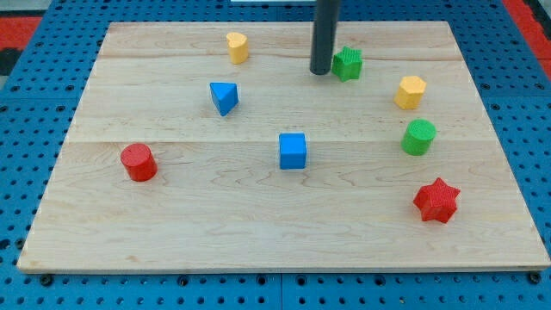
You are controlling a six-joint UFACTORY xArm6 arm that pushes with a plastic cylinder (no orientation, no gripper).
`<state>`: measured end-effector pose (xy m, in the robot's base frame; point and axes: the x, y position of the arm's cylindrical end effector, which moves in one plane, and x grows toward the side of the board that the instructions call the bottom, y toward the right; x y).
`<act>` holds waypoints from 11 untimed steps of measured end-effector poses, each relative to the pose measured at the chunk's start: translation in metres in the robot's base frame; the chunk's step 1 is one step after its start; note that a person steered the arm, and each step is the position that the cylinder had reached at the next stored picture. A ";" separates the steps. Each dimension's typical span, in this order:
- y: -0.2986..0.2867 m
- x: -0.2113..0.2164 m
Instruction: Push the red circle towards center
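The red circle (138,162) is a short red cylinder standing near the view's left edge of the wooden board (215,224), about mid-height. My tip (320,71) is the lower end of a dark rod near the view's top, just left of the green star (348,64). The tip is far up and to the right of the red circle and does not touch it. A blue cube (293,151) stands near the board's middle, between the red circle and the right-hand blocks.
A blue triangle (224,97) and a yellow block (237,47) stand at upper left. A yellow hexagon (411,91), a green cylinder (419,137) and a red star (436,201) stand along the right side. Blue pegboard surrounds the board.
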<state>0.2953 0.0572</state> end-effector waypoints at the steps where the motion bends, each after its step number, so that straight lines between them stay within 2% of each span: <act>1: 0.036 -0.005; 2: 0.074 0.002; 3: 0.064 0.019; 4: 0.090 0.037; 5: 0.094 0.015; 6: 0.096 0.011; 7: 0.056 0.010; 8: 0.044 0.005; 9: 0.089 0.002; 11: 0.105 0.001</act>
